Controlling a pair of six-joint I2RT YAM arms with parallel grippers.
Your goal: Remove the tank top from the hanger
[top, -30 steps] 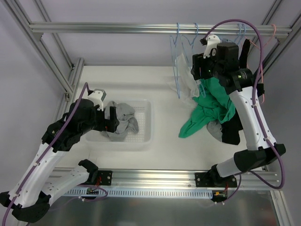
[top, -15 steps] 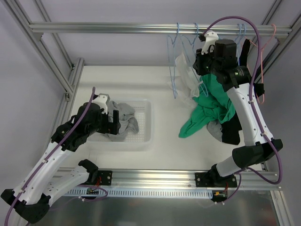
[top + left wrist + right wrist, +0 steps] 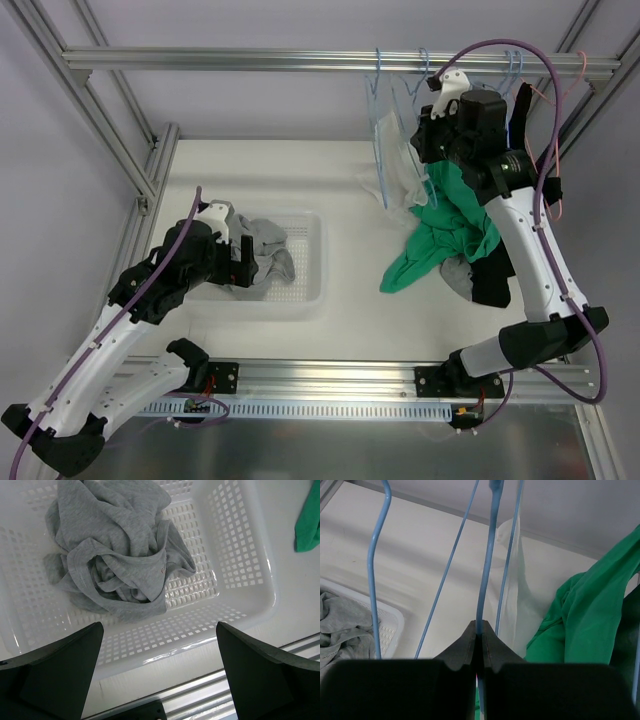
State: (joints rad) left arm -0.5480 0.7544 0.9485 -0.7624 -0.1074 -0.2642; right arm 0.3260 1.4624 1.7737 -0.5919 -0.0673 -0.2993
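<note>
Your right pincer (image 3: pixel 479 630), shut tight on the hanger (image 3: pixel 486 565), has moved it only slightly, yet the tank top (image 3: pixel 520 595) still hangs on it, unremoved, while your left pincer (image 3: pixel 157 630) waits wide open over the basket (image 3: pixel 240 595).

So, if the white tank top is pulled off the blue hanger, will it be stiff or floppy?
Probably floppy: the white tank top hangs in soft folds and looks thin, nearly see-through. Likely light too. It may tug the blue hanger, which only hooks over the rail, though the right gripper pinches one wire.
</note>
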